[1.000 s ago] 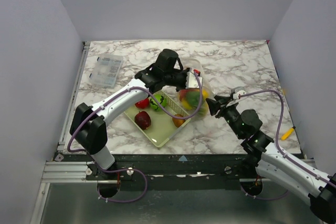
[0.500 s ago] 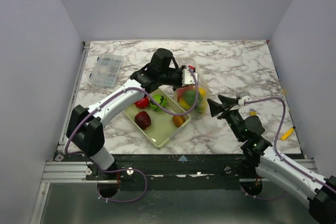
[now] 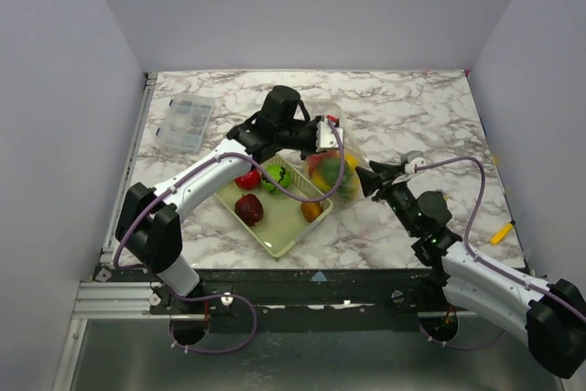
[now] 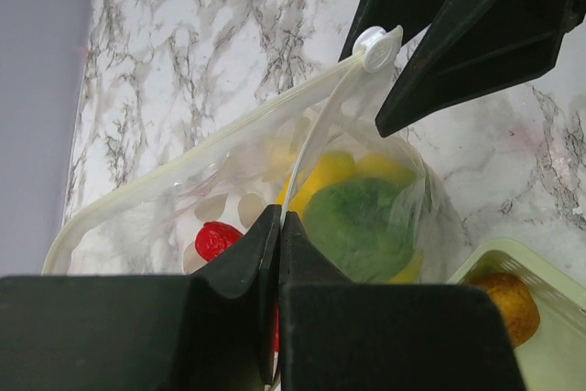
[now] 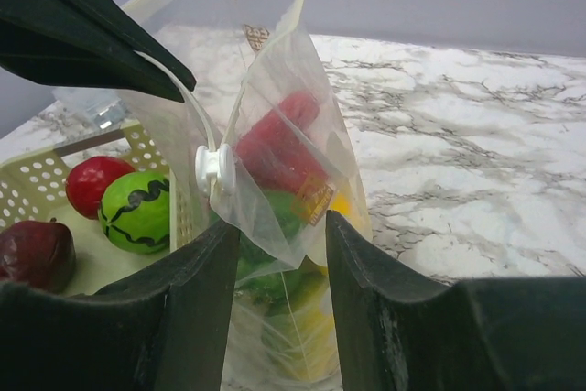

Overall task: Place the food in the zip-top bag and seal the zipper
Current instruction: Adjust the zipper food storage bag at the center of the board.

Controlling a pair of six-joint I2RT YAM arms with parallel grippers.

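The zip-top bag (image 3: 335, 169) stands upright beside the basket, with red, green and yellow food (image 5: 275, 146) inside. My left gripper (image 3: 322, 132) is shut on the bag's mouth edge (image 4: 302, 148) and holds it up. In the left wrist view the gripper (image 4: 278, 223) pinches the zipper strip, and the white slider (image 4: 377, 48) sits at the strip's far end. My right gripper (image 3: 366, 178) is open at the bag's right corner. In its wrist view (image 5: 280, 237) the bag's corner hangs between the fingers, with the slider (image 5: 215, 172) just above the left finger (image 5: 197, 267).
A pale yellow mesh basket (image 3: 276, 231) holds a red fruit (image 3: 247, 179), a green striped one (image 3: 275, 178), a dark red one (image 3: 249, 210) and an orange one (image 3: 312, 211). A clear compartment box (image 3: 186, 124) lies at the far left. A yellow item (image 3: 501, 233) lies at the right edge.
My left gripper shifted the bag's mouth slightly left. My right gripper moved slightly, closing in on the bag's right corner with its jaws still open.
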